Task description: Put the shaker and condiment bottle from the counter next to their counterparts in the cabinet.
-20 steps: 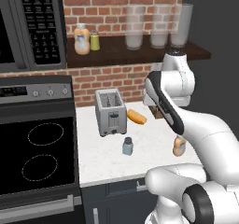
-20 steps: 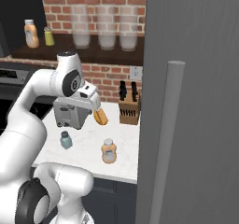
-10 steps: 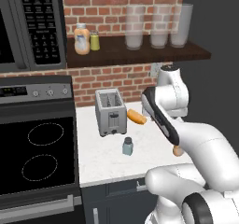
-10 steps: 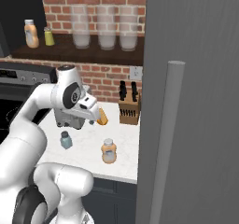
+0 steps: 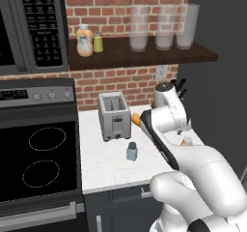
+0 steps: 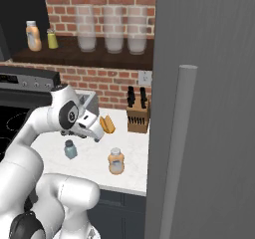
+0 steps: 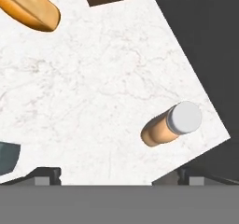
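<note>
Fingertips (image 7: 46, 175) spread wide and empty above the white counter (image 7: 93, 92), gripper (image 7: 116, 178) aimed down from the hand camera, with the condiment bottle (image 7: 169, 124) upright near the counter's front edge, closer to one tip than the other. Seen from the right base camera: same bottle (image 6: 116, 161) on the marble, shaker (image 6: 70, 149) well apart to its left, baguette (image 6: 107, 124) and knife block (image 6: 138, 114) behind. Pictured up in the cabinet (image 5: 144, 54): wider orange bottle (image 5: 84, 40) just beside yellow-green shaker (image 5: 98, 43).
</note>
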You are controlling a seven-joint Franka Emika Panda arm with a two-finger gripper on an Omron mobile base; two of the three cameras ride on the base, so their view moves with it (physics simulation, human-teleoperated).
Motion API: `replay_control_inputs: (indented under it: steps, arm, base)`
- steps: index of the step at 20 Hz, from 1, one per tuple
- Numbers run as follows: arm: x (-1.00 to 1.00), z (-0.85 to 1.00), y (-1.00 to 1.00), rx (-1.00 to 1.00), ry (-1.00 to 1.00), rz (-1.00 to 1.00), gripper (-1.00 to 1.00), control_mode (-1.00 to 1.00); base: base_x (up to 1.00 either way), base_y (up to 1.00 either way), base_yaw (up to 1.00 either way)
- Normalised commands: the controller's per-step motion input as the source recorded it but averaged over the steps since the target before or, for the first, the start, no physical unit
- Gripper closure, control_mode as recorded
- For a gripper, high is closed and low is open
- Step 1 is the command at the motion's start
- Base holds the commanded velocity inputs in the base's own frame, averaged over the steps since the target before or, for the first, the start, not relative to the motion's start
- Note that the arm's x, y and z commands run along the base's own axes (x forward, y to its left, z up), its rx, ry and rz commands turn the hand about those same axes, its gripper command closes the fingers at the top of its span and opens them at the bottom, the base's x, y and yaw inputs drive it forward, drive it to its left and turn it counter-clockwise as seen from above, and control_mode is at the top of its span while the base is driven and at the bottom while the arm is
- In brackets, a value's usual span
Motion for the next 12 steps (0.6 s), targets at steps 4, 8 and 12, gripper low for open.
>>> replay_control_inputs:
  steps: [4, 8, 12]
  arm:
    - [-0.03, -0.23, 0.00, 0.00, 0.01, -0.01, -1.00, -1.00]
    - [0.00, -0.29, -0.01, 0.00, 0.00, -0.10, -1.00, -1.00]
    - [-0.02, -0.21, 0.00, 0.00, 0.00, -0.11, -1.00, -1.00]
  base:
    - [0.00, 0.00, 0.00]
    - [0.00, 0.00, 0.00]
    - [0.00, 0.00, 0.00]
